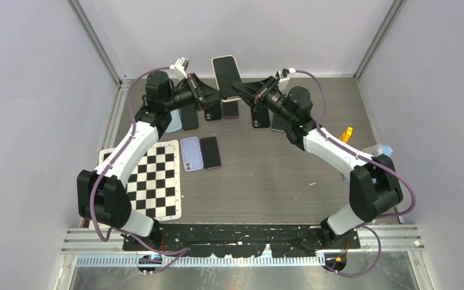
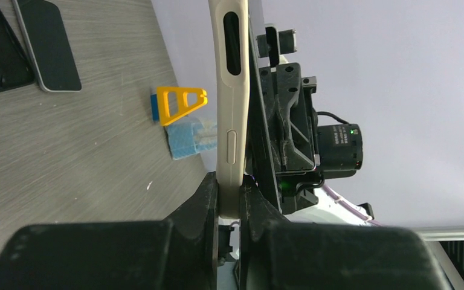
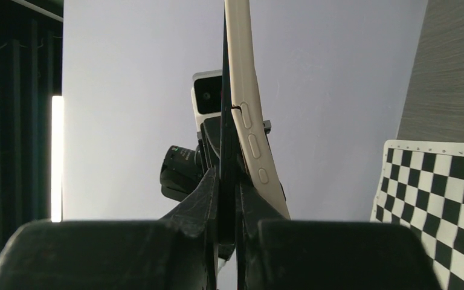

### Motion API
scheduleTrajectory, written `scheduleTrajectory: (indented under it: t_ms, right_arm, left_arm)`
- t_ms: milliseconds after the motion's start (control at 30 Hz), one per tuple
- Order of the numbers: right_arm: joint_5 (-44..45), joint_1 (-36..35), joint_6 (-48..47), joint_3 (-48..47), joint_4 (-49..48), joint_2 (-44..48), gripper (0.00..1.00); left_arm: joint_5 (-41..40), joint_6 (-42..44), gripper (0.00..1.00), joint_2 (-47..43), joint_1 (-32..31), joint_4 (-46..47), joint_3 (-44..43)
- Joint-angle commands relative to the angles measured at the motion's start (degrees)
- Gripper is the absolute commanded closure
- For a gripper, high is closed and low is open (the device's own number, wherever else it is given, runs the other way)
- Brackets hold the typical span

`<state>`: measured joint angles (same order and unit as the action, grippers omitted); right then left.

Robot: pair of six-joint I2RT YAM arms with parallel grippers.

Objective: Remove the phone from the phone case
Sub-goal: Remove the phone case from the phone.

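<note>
Left claw (image 2: 229, 194) pinches the cream case (image 2: 232, 121), right claw (image 3: 228, 188) clamps the phone (image 1: 225, 74), both arms raised.

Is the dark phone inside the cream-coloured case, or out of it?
Partly out: the cream-coloured case splays off the dark phone at the right gripper; farther along it hugs the phone.

phone: black-screened slab (image 1: 226, 75), in the cream case, screen facing the top camera
phone case: cream (image 2: 232, 121), long slot cutout and one button on the edge in the left wrist view; three buttons on the other edge
pose: tilted, lifted off the table
hold: left gripper (image 2: 229, 194) pinches the case edge; right gripper (image 3: 228, 181) pinches the dark phone edge
fit: near the right fingers the case edge bows away from the phone
</note>
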<state>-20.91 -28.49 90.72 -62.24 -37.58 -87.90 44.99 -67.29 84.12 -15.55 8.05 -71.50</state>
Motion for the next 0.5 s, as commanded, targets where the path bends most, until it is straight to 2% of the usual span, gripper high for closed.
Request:
scheduleTrajectory:
  t_ms: [0,233,333,467]
  right_arm:
    - [-12.61,1.42,-4.05,-3.79,-6.53,3.54,0.99]
    - [-23.46,5.1,-1.72,1.48,-16.46,6.91,0.99]
    - [-25.64,6.14,-3.34,2.02,-15.64,9.19,0.99]
    - [-27.4,8.05,-6.53,2.46,-9.96,11.91,0.99]
  left_arm:
    - [-7.98,5.48,1.0,2.05,-0.01,-6.0,-2.71]
    - [-10.81,6.64,1.0,3.95,0.13,-9.28,-4.32]
    - [-10.96,6.88,1.0,4.87,0.17,-9.68,-4.98]
    - [-11.27,7.76,1.0,5.74,0.32,-10.01,-5.21]
